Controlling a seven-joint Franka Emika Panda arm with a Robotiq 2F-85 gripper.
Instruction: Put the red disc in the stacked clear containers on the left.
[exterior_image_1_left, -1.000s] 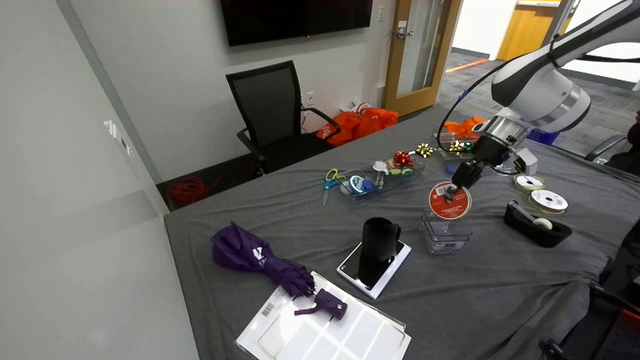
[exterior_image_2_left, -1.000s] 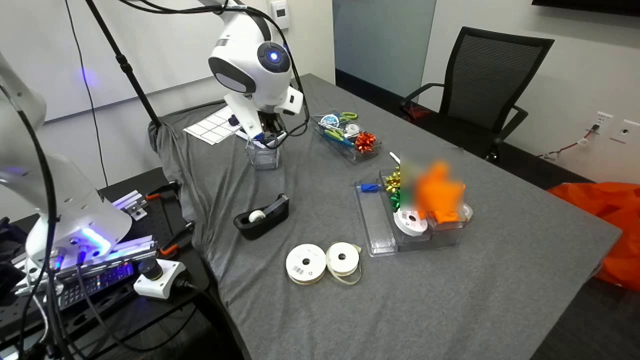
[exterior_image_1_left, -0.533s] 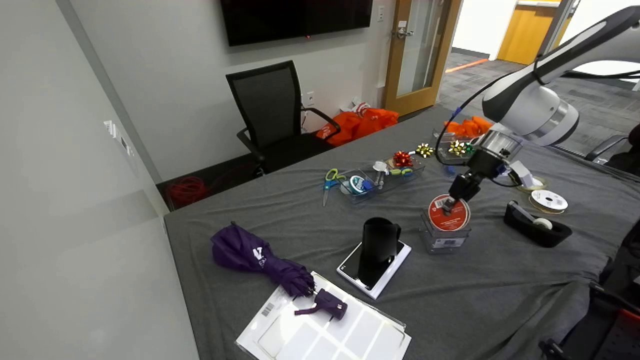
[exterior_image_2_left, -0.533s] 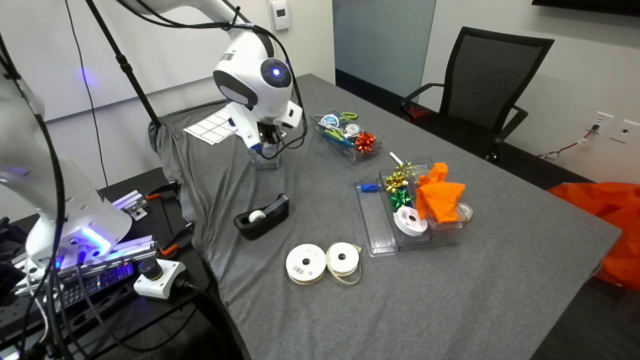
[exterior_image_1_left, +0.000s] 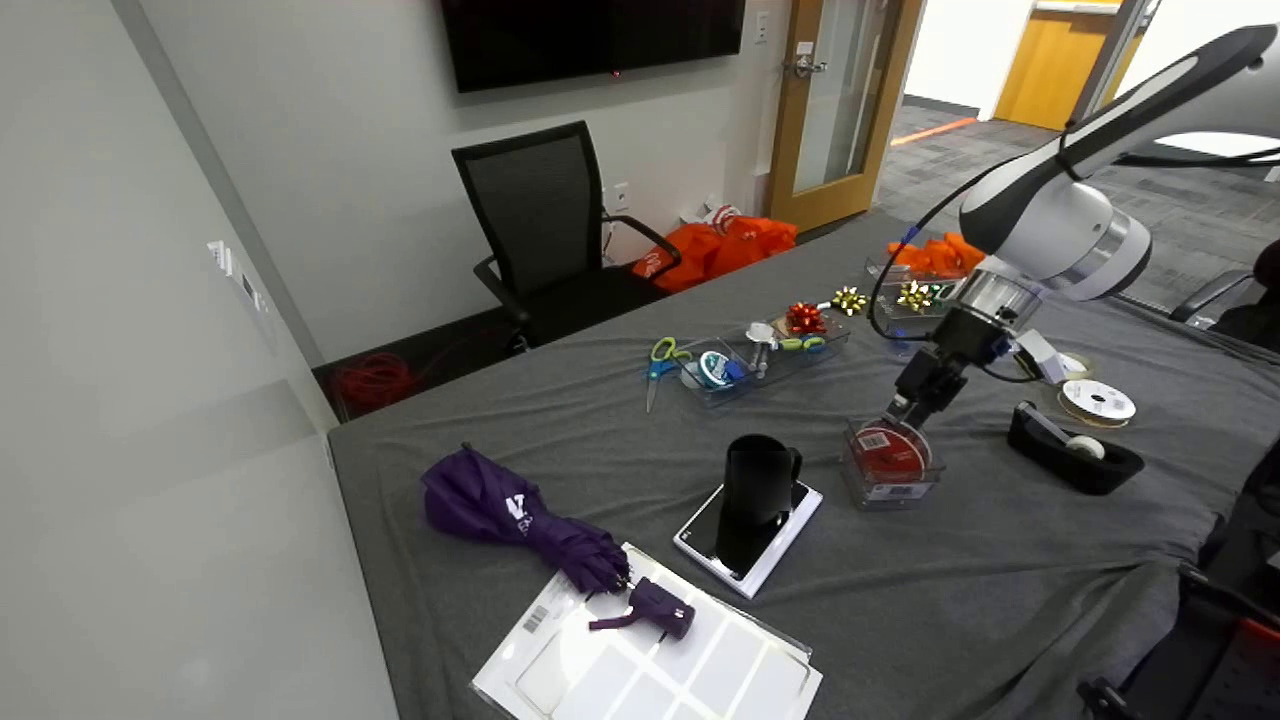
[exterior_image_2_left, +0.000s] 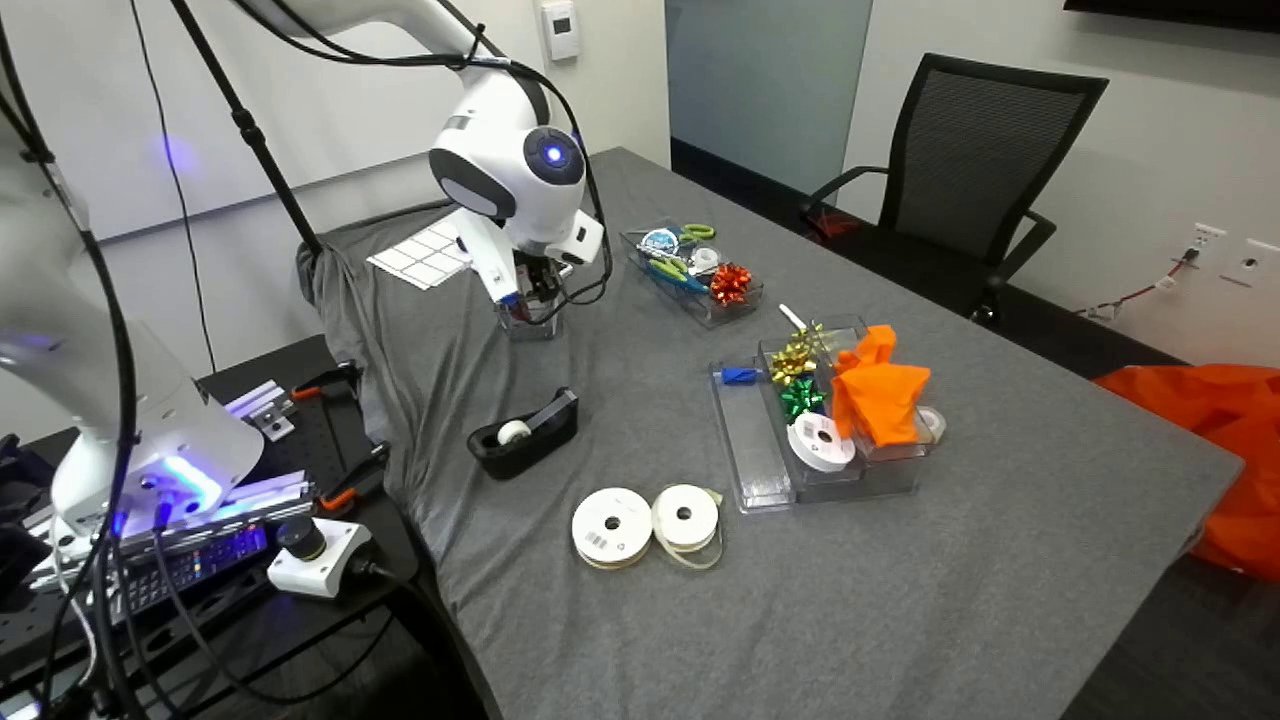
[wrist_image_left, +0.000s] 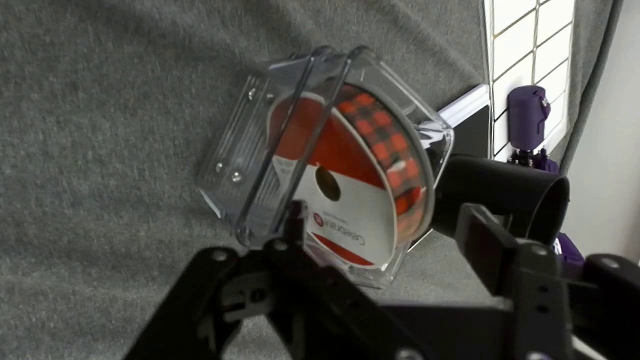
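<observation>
The red disc (exterior_image_1_left: 892, 452), a ribbon spool with a red and white face in the wrist view, sits tilted inside the upper of the stacked clear containers (exterior_image_1_left: 897, 492). Its plaid ribbon edge shows between the container walls. My gripper (wrist_image_left: 386, 224) is open over the container, its two fingers standing wide apart on either side of the spool's near part. One fingertip (wrist_image_left: 297, 212) overlaps the spool's face in the picture; whether it touches cannot be told. In an exterior view the arm hides most of the disc, and the containers (exterior_image_2_left: 530, 326) show just below the gripper.
Beside the containers a black mug (exterior_image_1_left: 760, 480) stands on a black-and-white tablet-like rectangle (exterior_image_1_left: 748, 572). A tape dispenser (exterior_image_1_left: 1075, 450) and white ribbon spools (exterior_image_2_left: 612, 527) lie on the opposite side. Farther back is a clear tray (exterior_image_2_left: 712, 312) with scissors and a red bow.
My gripper has come down over the containers, lowering the red disc from above the rim to inside. Its jaws have parted and the disc is let go.
</observation>
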